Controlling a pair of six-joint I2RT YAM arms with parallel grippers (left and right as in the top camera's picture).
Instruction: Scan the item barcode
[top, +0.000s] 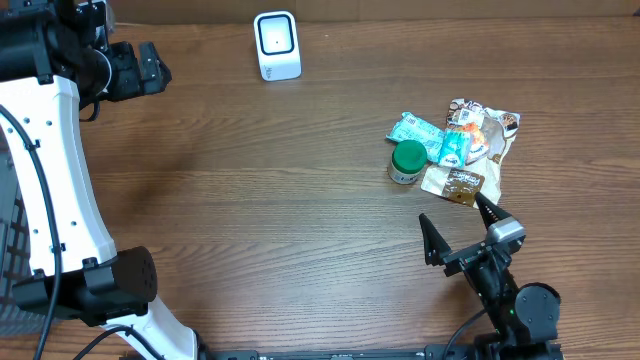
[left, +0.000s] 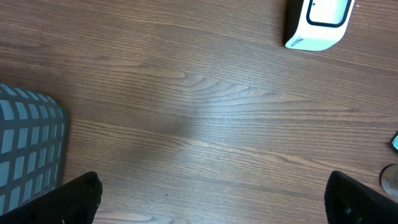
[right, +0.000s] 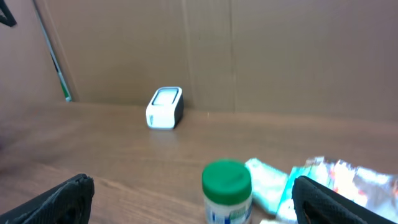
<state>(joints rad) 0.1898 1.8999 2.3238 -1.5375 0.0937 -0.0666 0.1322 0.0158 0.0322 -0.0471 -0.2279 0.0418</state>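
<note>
A white barcode scanner (top: 277, 45) stands at the back of the wooden table; it also shows in the left wrist view (left: 317, 25) and the right wrist view (right: 165, 107). On the right lies a pile of items: a green-lidded jar (top: 407, 162), teal packets (top: 417, 130), a brown packet (top: 453, 184) and a colourful pouch (top: 485, 130). My right gripper (top: 462, 226) is open just in front of the pile, and the jar (right: 227, 190) stands upright ahead of its jaws, untouched. My left gripper (top: 158, 68) hangs open at the far left, above bare wood (left: 211, 199).
A grey mesh basket (left: 28, 149) sits at the table's left edge. The left arm's white body (top: 60, 180) runs along that side. A brown cardboard wall (right: 249, 50) closes off the back.
</note>
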